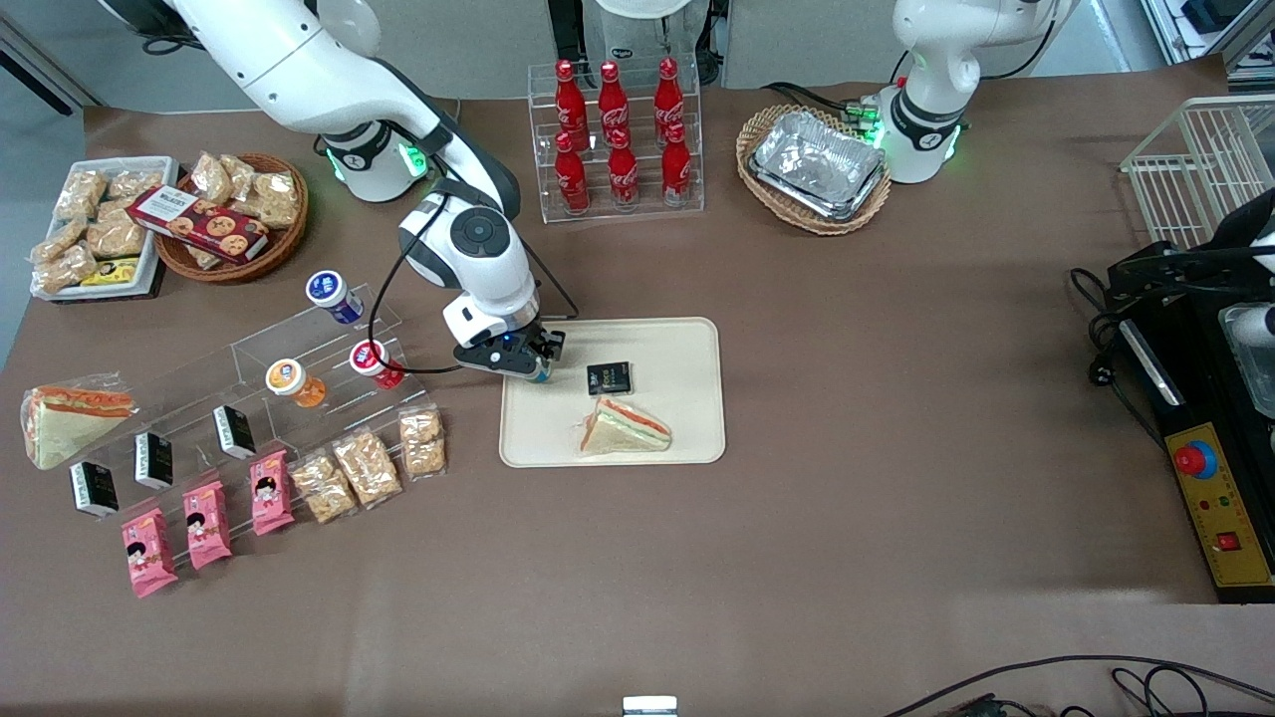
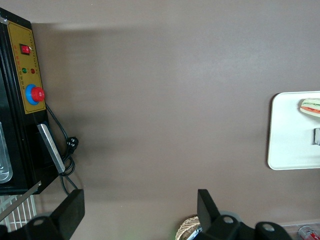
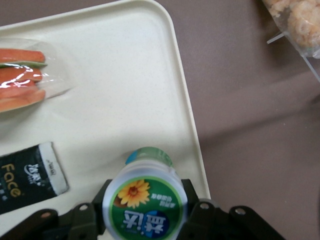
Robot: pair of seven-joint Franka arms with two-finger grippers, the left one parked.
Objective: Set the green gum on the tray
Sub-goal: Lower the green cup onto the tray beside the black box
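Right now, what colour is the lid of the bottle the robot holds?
Green, white-rimmed, with a yellow flower: the green gum, clearest in the right wrist view.

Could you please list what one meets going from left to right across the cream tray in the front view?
The right arm's hand shut on the green-lidded gum bottle at the cream-beige rectangular tray's edge → small black packet → wrapped triangular sandwich.

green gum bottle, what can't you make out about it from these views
- Front view: the green gum is mostly covered by the gripper over the tray.
- Right wrist view: its lid hides the base, so contact with the tray can't be judged.
- Left wrist view: bottle outside the frame.
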